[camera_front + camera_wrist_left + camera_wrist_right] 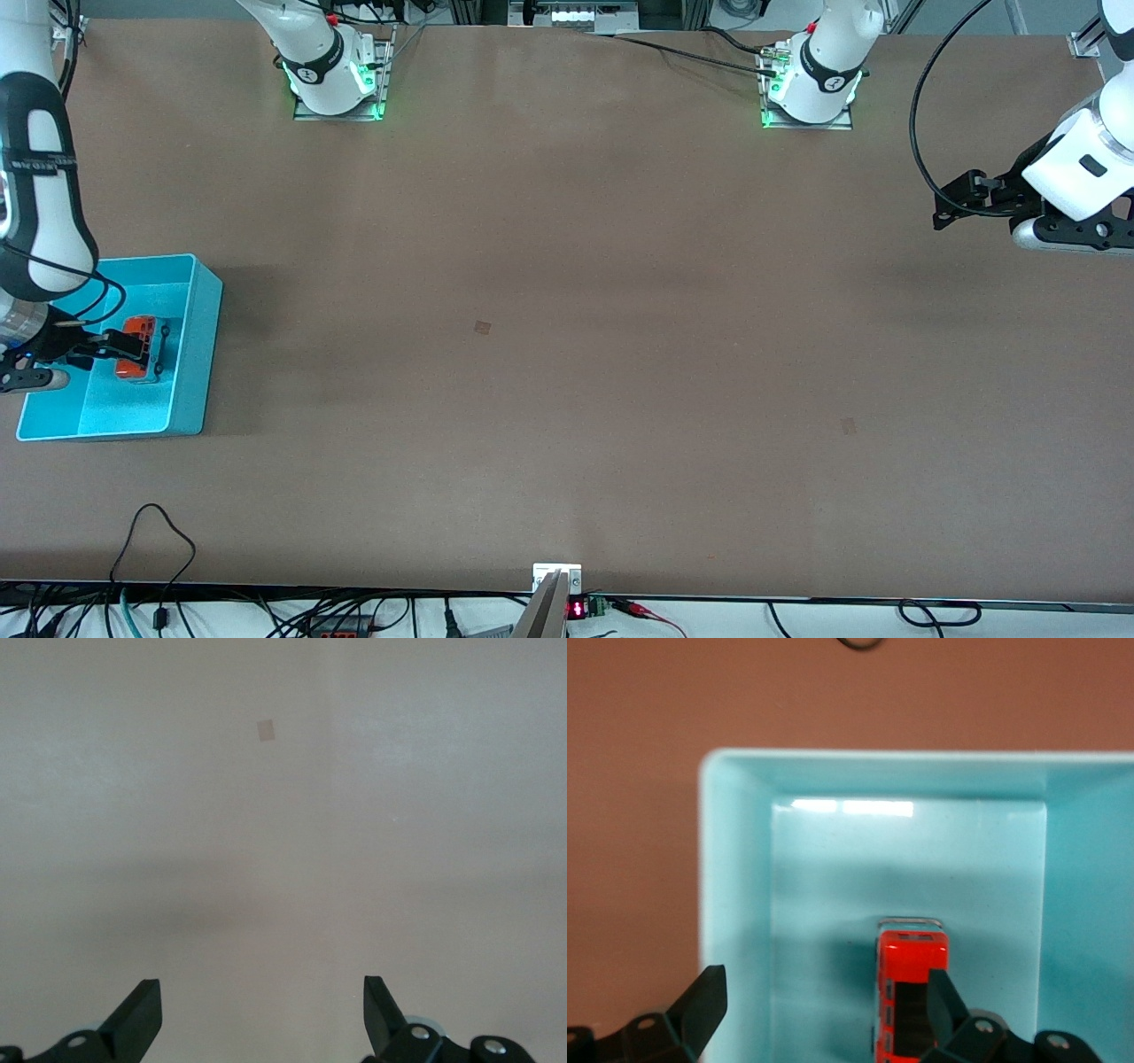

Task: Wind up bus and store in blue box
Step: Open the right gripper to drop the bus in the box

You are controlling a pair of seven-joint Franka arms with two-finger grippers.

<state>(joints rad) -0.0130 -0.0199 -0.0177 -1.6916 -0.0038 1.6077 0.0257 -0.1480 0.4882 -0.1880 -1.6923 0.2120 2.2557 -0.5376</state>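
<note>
The orange bus (142, 350) rests roof-up on the floor of the blue box (202, 354), which stands at the right arm's end of the table. My right gripper (124, 347) hangs above the box, open, with one finger over the bus's roof. In the right wrist view the bus (912, 961) lies on the floor of the blue box (735, 904), beneath one finger of the open right gripper (826, 985), and nothing is clamped. My left gripper (952, 202) waits open over bare table at the left arm's end. In its own view the left gripper (261, 994) holds nothing.
Both arm bases (337, 80) (811, 89) stand along the table's edge farthest from the front camera. Two small darker patches (481, 327) (848, 425) mark the brown tabletop. Cables (151, 532) and a small bracket (556, 580) lie at the edge nearest the front camera.
</note>
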